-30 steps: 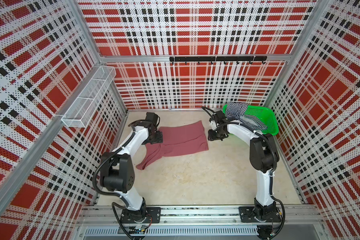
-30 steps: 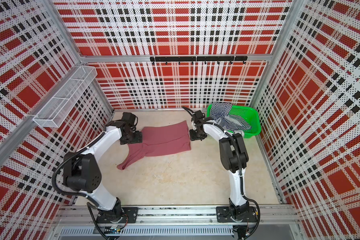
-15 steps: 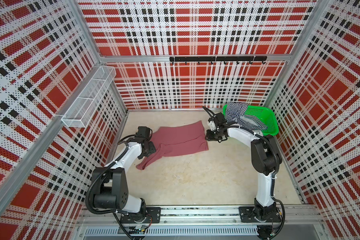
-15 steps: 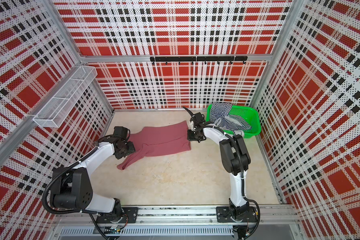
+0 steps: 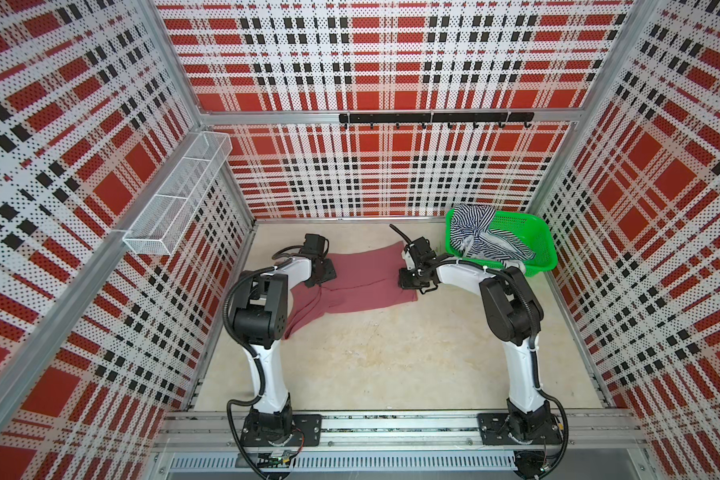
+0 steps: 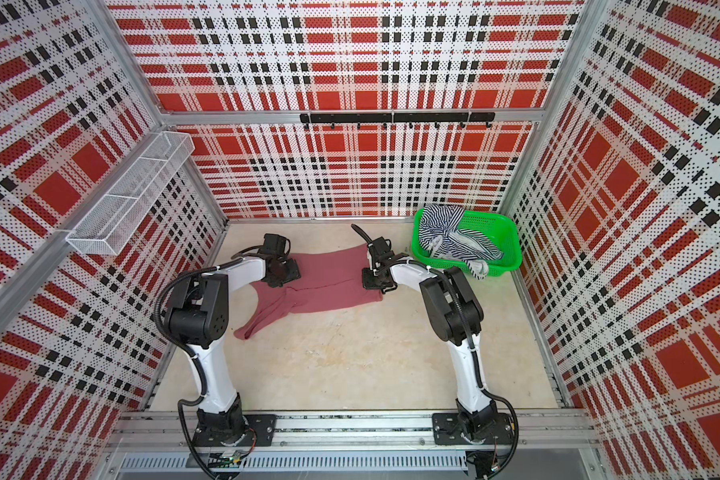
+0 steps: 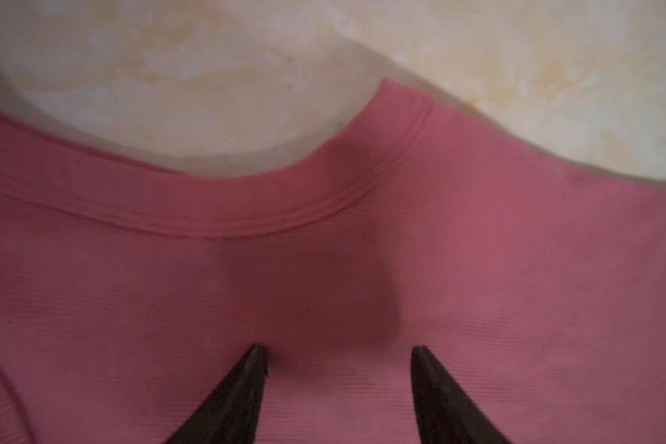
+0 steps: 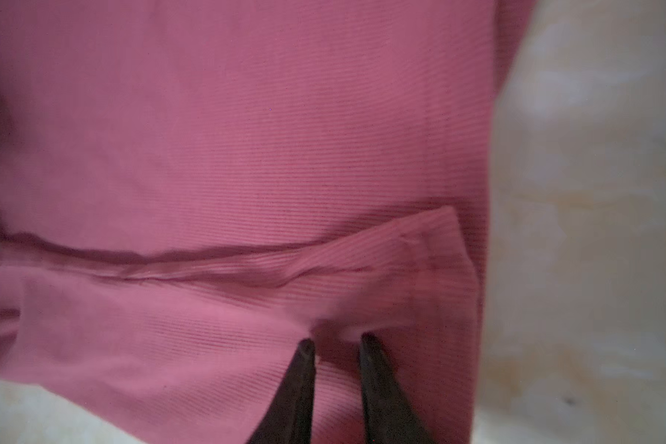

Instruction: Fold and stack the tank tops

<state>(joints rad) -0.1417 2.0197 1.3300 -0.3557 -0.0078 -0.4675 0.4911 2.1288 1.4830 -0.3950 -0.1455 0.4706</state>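
The desk (image 5: pixel 391 357) is giving you a smooth, bare surface, so the cloth is likely sliding rather than staying put if only one end gets pulled. The rose tank top (image 5: pixel 362 278) is lying spread across the back half of the desk between the two arms. One long edge is already turned in, and a strap (image 5: pixel 302 318) is trailing toward the left arm's base. The green basket (image 5: pixel 537 266) is sitting in the back right corner, near the right arm. The striped tank top (image 5: pixel 470 226) is heaped inside it and draping over the rim, so a wide swing is risking a snag there. The left jaws are standing apart, tips resting on the cloth below the neckline (image 7: pixel 285 226) and gripping nothing. The right jaws are nearly together, pinching a small pucker beside the folded flap (image 8: pixel 400 250). If you are lifting now, only the right end is coming up. So thin a pinch is probably slipping, or dragging that fold open.
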